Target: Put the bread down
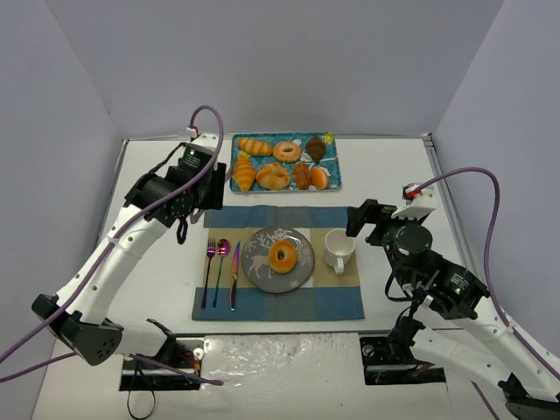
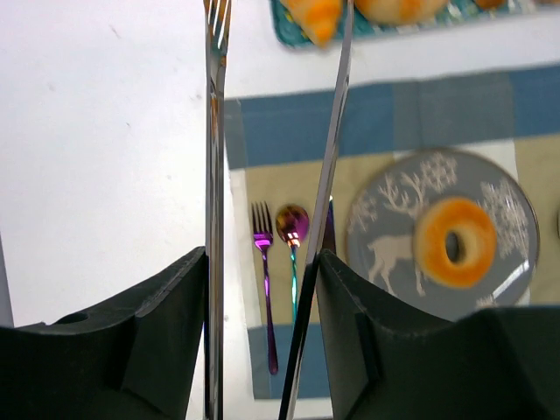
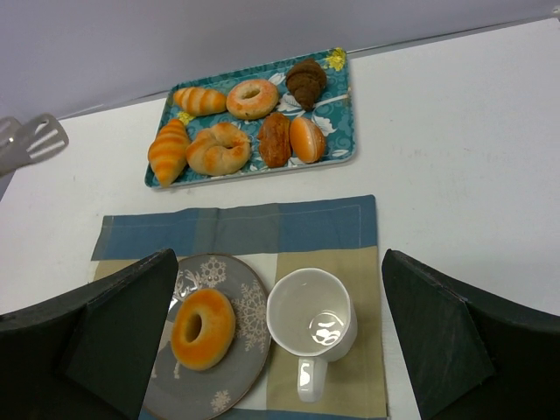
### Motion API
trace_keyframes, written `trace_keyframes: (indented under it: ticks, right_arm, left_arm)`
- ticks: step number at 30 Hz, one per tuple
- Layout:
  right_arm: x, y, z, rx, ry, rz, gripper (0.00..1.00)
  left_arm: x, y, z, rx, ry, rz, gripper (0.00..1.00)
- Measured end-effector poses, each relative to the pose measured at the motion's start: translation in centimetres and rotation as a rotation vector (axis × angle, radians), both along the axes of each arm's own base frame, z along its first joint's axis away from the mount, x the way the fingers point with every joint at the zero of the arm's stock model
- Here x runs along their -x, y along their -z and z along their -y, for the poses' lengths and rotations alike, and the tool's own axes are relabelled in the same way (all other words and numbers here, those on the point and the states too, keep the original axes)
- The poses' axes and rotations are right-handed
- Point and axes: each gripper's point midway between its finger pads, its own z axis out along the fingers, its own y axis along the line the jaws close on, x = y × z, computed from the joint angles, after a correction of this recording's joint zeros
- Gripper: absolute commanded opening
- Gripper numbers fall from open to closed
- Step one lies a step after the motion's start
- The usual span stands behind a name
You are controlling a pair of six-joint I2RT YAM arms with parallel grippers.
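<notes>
The bread (image 1: 282,255) (image 2: 455,242) (image 3: 202,328), a glossy golden-orange ring, lies flat on the grey reindeer plate (image 1: 303,272) (image 2: 385,219) (image 3: 251,302) in the middle of the placemat. My left gripper (image 1: 185,208) (image 2: 262,262) hovers up and to the left of the plate, shut on metal tongs (image 2: 213,175). The two tong blades stand apart with nothing between them, and their tip (image 3: 31,140) shows left of the tray. Above the cup, right of the plate, my right gripper (image 1: 363,217) (image 3: 280,262) stands open and holds nothing.
A teal tray (image 1: 333,166) (image 3: 337,105) with several pastries sits at the back. A white cup (image 1: 338,248) (image 3: 312,319) stands right of the plate. An iridescent fork (image 1: 208,271) (image 2: 262,262), spoon (image 1: 220,267) and knife (image 1: 234,276) lie left of it on the blue-and-tan placemat (image 1: 341,302).
</notes>
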Motion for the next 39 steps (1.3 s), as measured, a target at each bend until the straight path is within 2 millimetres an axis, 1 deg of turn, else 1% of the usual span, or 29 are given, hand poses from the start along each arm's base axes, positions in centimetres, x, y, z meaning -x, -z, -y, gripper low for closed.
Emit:
trace_keyframes:
  ticks: [3,6,8,11,13,15,17,20,24,28,33,36,37,39]
  right_arm:
    - [-0.3,0.2,-0.3,0.019,-0.002,-0.011,1.00]
    - [-0.5,0.0,-0.7,0.031,-0.010,-0.014,1.00]
    - [-0.6,-0.1,-0.9,0.035,-0.017,-0.015,1.00]
    - [-0.6,-0.1,-1.2,0.037,-0.030,-0.019,1.00]
    - [-0.6,-0.1,-1.3,0.036,-0.036,-0.019,1.00]
    - [-0.6,-0.1,-1.3,0.036,-0.041,-0.019,1.00]
    - [-0.6,-0.1,-1.4,0.034,-0.047,-0.021,1.00]
    - [-0.5,-0.1,-1.6,0.033,-0.055,-0.022,1.00]
    - [-0.5,-0.1,-1.7,0.028,-0.061,-0.023,1.00]
    - [-0.3,-0.2,-1.6,0.021,-0.065,-0.018,1.00]
    - [0.0,-0.2,-1.3,0.012,-0.067,-0.011,1.00]
    - [0.2,-0.3,-1.1,0.003,-0.067,-0.005,1.00]
    - [0.3,-0.4,-1.1,0.000,-0.067,-0.002,1.00]
    - [0.3,-0.5,-1.0,-0.004,-0.067,0.001,1.00]
  left_arm:
    - [-2.8,-0.8,-2.0,0.007,-0.087,0.023,0.46]
    - [-6.2,-0.5,-3.6,0.007,-0.168,0.025,0.45]
    - [-8.5,0.4,-4.5,-0.006,-0.209,0.007,0.45]
    - [-11.7,2.5,-6.2,-0.019,-0.266,-0.040,0.45]
    - [-13.8,4.1,-7.6,-0.023,-0.310,-0.065,0.45]
    - [-15.0,6.1,-9.4,-0.032,-0.356,-0.102,0.45]
    - [-15.8,8.1,-11.3,-0.041,-0.402,-0.145,0.45]
    - [-16.7,10.3,-13.5,-0.045,-0.452,-0.187,0.45]
    - [-17.6,13.3,-15.2,-0.046,-0.492,-0.230,0.45]
    - [-17.9,16.7,-15.7,-0.050,-0.502,-0.287,0.46]
    - [-17.6,20.7,-15.6,-0.048,-0.508,-0.366,0.53]
    - [-17.0,22.3,-15.3,-0.040,-0.507,-0.397,0.57]
    - [-16.8,22.6,-15.3,-0.039,-0.507,-0.405,0.60]
    - [-16.6,23.0,-15.1,-0.031,-0.509,-0.416,0.61]
